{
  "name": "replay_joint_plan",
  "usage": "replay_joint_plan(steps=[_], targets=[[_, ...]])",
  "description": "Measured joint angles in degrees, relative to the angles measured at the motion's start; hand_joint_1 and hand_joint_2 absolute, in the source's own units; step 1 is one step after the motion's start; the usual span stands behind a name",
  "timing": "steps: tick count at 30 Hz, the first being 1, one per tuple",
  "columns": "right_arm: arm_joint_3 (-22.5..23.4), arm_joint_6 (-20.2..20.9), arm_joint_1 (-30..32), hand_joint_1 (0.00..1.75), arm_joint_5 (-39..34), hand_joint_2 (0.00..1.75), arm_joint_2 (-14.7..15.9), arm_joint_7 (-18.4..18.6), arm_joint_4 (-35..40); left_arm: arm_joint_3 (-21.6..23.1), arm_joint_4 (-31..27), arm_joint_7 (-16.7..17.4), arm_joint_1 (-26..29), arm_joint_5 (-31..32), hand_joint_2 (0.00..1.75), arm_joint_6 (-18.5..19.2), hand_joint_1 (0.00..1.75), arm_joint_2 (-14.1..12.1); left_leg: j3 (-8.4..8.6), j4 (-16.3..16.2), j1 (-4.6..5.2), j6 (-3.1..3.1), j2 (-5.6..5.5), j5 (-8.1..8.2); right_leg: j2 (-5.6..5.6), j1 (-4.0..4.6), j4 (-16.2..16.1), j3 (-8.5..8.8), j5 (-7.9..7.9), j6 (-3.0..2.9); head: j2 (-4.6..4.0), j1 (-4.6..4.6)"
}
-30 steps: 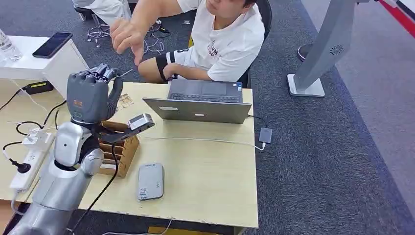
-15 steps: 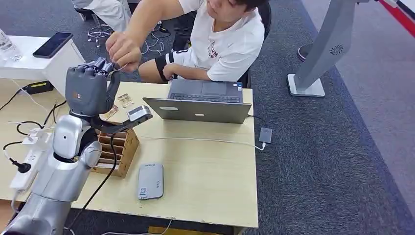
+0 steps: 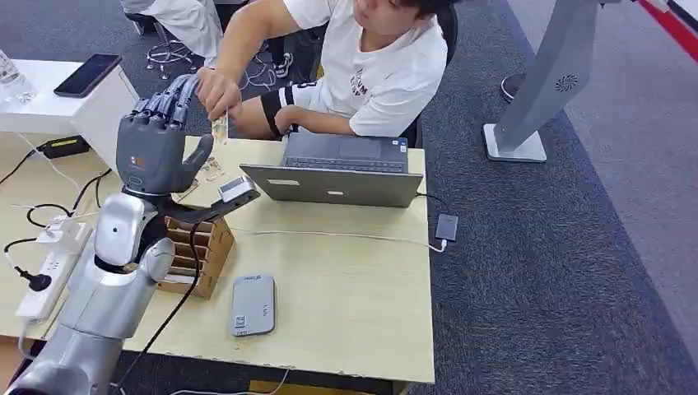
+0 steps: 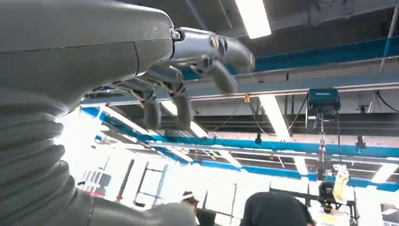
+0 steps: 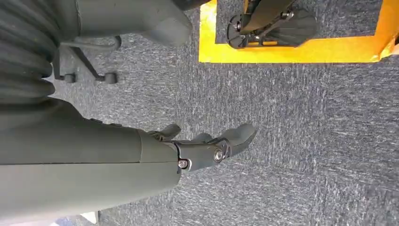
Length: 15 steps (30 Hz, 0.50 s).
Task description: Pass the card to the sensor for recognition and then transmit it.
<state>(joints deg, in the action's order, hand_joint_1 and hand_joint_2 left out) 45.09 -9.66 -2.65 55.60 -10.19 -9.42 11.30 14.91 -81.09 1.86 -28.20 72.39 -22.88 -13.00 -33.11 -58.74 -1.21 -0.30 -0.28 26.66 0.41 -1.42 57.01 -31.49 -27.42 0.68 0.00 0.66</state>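
My left hand (image 3: 155, 146) is raised over the table's far left, fingers spread apart and nothing in them; in the left wrist view the hand (image 4: 188, 70) shows bare against the ceiling. Just beyond its fingertips a person's hand (image 3: 214, 89) pinches the small pale card (image 3: 221, 129). The grey flat sensor (image 3: 253, 304) lies on the table near the front edge. Down by the carpet hangs my right hand (image 5: 207, 146), fingers loosely apart and holding nothing.
A wooden slotted card box (image 3: 200, 249) stands under my left arm. More cards (image 3: 211, 169) lie behind it. An open laptop (image 3: 337, 173) sits at the table's far side before the seated person (image 3: 383, 66). Cables and a power strip (image 3: 45, 280) lie at left.
My left hand held the card up between thumb and fingers; the person's hand came down and took it. My fingers have spread apart and the card is now in the person's hand.
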Motion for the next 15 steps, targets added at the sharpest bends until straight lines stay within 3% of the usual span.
replay_joint_plan(steps=[3, 6, 9, 12, 15], targets=[[0.0, -0.1, 0.0, 0.0, -0.3, 1.75, 0.0, 0.0, 0.0, 0.0, -1.9, -0.8, 2.0, -1.8, 1.75, -0.6, 0.0, 0.1, -0.01, 0.0, 0.0, 0.0, 0.03, 0.01, 0.03, 0.0, 0.0, -0.01, 0.0, 0.0, -0.02, -0.02], [0.1, -0.6, 0.1, 0.0, -1.4, 1.75, 0.0, -0.2, 0.0, 0.0, -6.5, -2.4, 7.6, -3.5, 1.75, -2.0, 0.0, -0.1, -0.04, 0.0, 0.0, -0.01, 0.09, 0.04, 0.1, 0.0, 0.0, -0.02, -0.01, 0.0, 0.0, -0.02], [0.9, -1.2, 0.2, 0.0, -3.0, 1.75, 0.0, -0.4, 0.0, 0.0, -12.7, -4.0, 17.3, -2.5, 1.75, -4.1, 0.0, -1.2, -0.04, 0.0, 0.01, -0.03, 0.32, 0.2, 0.29, -0.01, 0.0, -0.07, -0.09, 0.01, -0.02, -0.04], [2.1, -1.9, 0.8, 0.0, -4.4, 1.75, -0.1, -0.6, 0.0, -0.4, -20.0, -3.4, 30.1, 1.5, 1.75, -4.3, 0.0, -3.8, -0.04, 0.0, 0.0, -0.06, 0.41, 0.32, 0.43, -0.01, 0.0, -0.18, -0.21, 0.03, 0.0, -0.02], [2.8, -2.1, 1.1, 0.0, -4.5, 1.75, -0.1, -0.6, 0.0, -1.5, -24.2, -2.2, 37.6, 4.1, 1.75, -2.2, 0.0, -6.4, -0.21, 0.0, -0.01, -0.06, 0.21, 0.33, 0.14, 0.0, 0.0, -0.19, -0.33, -0.01, 0.0, 0.0]])
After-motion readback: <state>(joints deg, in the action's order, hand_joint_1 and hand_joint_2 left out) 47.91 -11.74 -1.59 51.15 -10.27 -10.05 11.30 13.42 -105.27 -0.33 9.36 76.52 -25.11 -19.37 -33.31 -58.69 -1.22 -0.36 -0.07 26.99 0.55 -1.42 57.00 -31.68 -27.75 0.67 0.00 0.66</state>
